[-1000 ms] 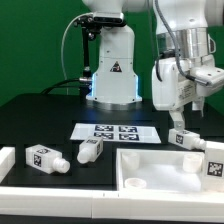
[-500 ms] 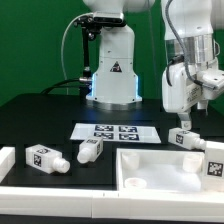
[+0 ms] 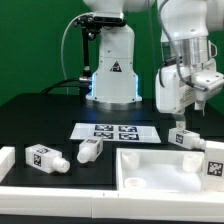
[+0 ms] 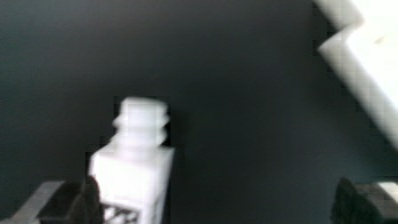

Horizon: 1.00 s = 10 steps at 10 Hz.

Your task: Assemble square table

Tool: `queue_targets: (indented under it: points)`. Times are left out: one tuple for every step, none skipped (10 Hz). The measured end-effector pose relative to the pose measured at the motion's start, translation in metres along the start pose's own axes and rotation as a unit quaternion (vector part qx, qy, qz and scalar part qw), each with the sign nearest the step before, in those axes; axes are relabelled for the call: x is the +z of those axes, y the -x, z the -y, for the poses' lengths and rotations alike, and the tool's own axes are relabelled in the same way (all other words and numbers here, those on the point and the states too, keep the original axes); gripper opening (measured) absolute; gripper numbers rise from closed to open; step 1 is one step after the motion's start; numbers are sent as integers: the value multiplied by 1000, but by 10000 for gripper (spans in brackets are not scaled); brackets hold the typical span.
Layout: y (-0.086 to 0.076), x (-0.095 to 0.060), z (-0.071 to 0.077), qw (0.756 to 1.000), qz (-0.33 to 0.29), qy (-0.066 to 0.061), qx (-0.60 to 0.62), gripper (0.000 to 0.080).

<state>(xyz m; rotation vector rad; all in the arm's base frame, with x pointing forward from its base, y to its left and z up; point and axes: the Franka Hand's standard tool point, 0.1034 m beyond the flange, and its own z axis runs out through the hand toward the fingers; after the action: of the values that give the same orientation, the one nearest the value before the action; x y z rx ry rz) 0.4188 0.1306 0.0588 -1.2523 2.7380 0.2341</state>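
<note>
Hovering gripper (image 3: 185, 121), fingers spread over a leg (image 3: 183, 137), black tabletop (image 3: 40, 115), green wall (image 3: 30, 30) behind.

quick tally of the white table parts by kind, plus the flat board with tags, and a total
table legs: 4
square top: 1
marker board: 1
total: 6
</note>
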Motion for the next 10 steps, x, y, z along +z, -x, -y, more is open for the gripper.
queue_targets:
  points:
    - [-7,4,-9,1000,-5,5,17,649]
    - [-7,6,-14,1000,-9,7,20,649]
    - [-6,7,-14,1000,-8,7,3,649]
    - [-7,7,-14,1000,-9,7,3,649]
    - [-6,8,-16,1000,-11,9,8,649]
    - [-6,14,-22,1000,-16,16,-1,649]
    - [-10,20,-21,1000,-23,17,-3,649]
    - [-13,26,-20,999,-29,18,-2,649]
    - [-15,34,-20,999,-37,19,-2,649]
    - [-16,41,-21,999,-44,20,0,649]
